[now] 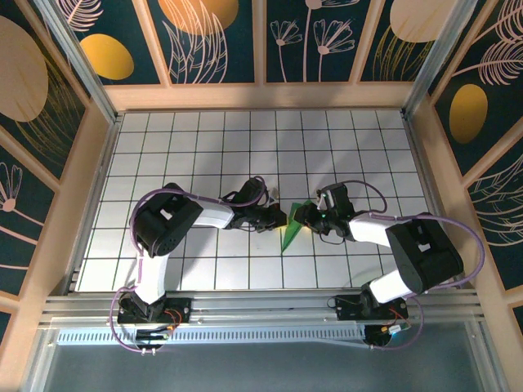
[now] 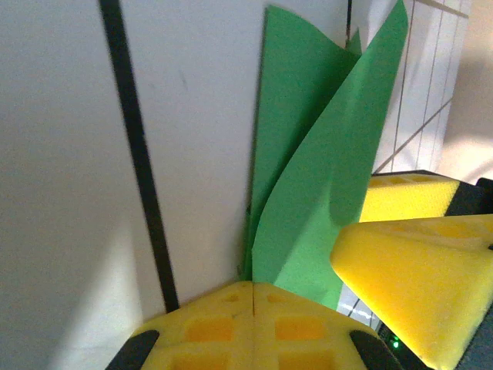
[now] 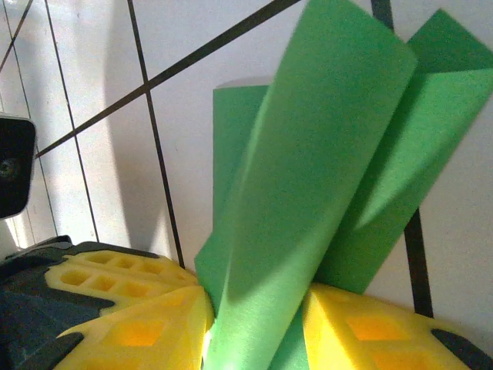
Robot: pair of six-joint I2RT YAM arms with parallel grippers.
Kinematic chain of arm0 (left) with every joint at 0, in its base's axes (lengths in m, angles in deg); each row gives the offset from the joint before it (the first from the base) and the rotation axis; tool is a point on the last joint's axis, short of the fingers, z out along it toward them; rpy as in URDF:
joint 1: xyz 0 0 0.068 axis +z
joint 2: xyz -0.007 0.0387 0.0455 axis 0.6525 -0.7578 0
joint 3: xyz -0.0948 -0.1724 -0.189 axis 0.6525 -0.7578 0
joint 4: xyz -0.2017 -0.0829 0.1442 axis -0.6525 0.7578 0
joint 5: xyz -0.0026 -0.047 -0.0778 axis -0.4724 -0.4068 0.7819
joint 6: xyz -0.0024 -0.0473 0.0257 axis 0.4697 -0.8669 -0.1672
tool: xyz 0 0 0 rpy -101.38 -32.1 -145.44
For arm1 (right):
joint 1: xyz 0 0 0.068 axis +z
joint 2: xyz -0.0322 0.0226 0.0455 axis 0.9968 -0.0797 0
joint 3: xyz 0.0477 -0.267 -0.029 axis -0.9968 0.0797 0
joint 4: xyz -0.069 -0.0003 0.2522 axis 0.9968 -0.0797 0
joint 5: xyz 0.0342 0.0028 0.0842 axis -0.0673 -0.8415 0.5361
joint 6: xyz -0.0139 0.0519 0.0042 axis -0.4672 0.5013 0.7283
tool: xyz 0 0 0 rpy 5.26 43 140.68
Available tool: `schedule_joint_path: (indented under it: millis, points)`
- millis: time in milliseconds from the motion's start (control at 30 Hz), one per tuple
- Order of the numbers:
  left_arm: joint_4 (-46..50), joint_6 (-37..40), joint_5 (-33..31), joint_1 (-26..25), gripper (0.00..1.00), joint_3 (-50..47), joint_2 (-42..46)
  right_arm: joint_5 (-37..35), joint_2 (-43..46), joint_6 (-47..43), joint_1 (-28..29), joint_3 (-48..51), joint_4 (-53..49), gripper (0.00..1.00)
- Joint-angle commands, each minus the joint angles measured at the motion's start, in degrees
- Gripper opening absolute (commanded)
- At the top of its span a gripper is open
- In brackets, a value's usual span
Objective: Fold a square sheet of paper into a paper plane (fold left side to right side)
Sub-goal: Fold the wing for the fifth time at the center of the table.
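The green sheet of paper (image 1: 288, 233) lies mid-table, creased into a narrow, pointed shape with layered flaps. Some flaps stand up off the tiles (image 2: 308, 193). My left gripper (image 1: 279, 219) meets its left edge. Its yellow jaws (image 2: 253, 287) are pressed together, and the paper's near edge comes out of their seam. My right gripper (image 1: 301, 216) reaches in from the right. Its fingers stand apart with a curled flap (image 3: 308, 193) running up between them (image 3: 256, 297). That gripper's fingers (image 2: 416, 262) sit close beside the paper in the left wrist view.
The white grid-tiled table (image 1: 204, 147) stretches behind and to both sides of the paper. Wooden walls (image 1: 261, 96) frame it at the back and sides. A metal rail (image 1: 261, 306) carrying both arm bases runs along the near edge.
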Motion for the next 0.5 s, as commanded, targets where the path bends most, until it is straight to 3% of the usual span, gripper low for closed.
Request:
schedule_joint_path:
  millis: [0,467]
  points:
    - [1.8,1.8,-3.6,0.7,0.0,-0.9,2.0,-1.9,-2.3,-2.3,0.8,-0.6,-1.0,0.39]
    - [0.4,2.1,-0.8,0.3,0.0,0.0,0.7,-0.6,-3.1,-4.9,0.7,-1.8,0.4,0.39]
